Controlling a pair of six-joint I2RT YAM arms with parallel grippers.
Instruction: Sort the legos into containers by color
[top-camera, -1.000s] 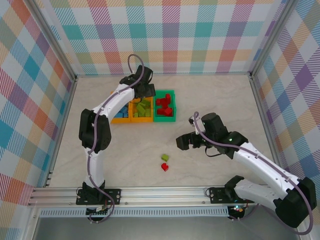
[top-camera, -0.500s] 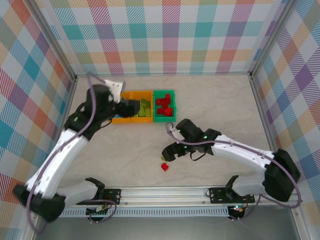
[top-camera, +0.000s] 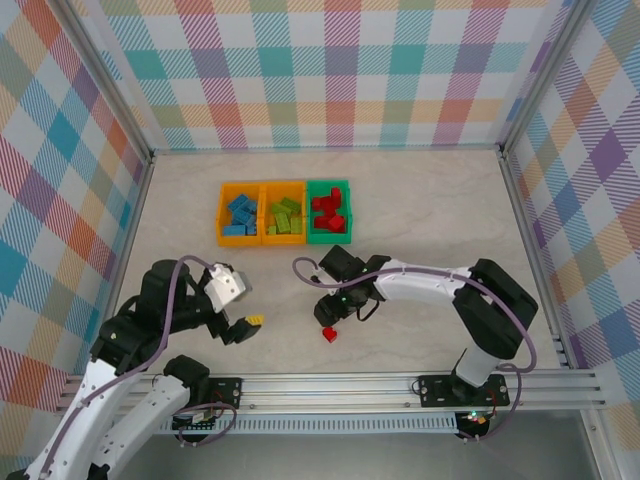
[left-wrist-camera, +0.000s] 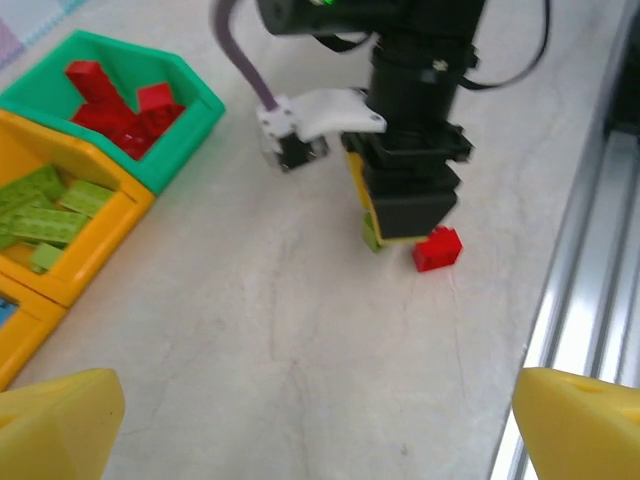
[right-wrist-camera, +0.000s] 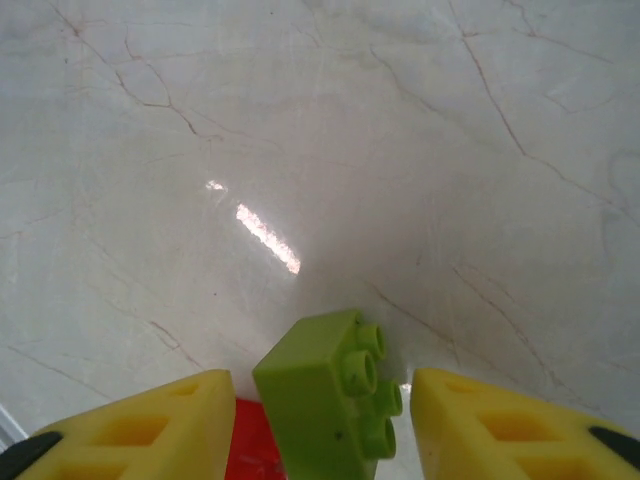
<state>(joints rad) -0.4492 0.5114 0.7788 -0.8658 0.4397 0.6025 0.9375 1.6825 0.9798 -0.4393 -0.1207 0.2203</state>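
The right jaws have dropped around the lime lego (right-wrist-camera: 330, 395) on the bench (top-camera: 420, 210) and are narrowing; whether they pinch it yet cannot be told. The left jaws, spread wide, have left the containers (top-camera: 283, 240) at 12 o'clock, clearing the drop.

We see the left arm (top-camera: 150, 312) folded low near its base, with the left gripper (top-camera: 245, 327) spread wide. The right arm (top-camera: 430, 283) reaches leftward; the right gripper (top-camera: 328, 312) points downward, its fingers narrowly apart.
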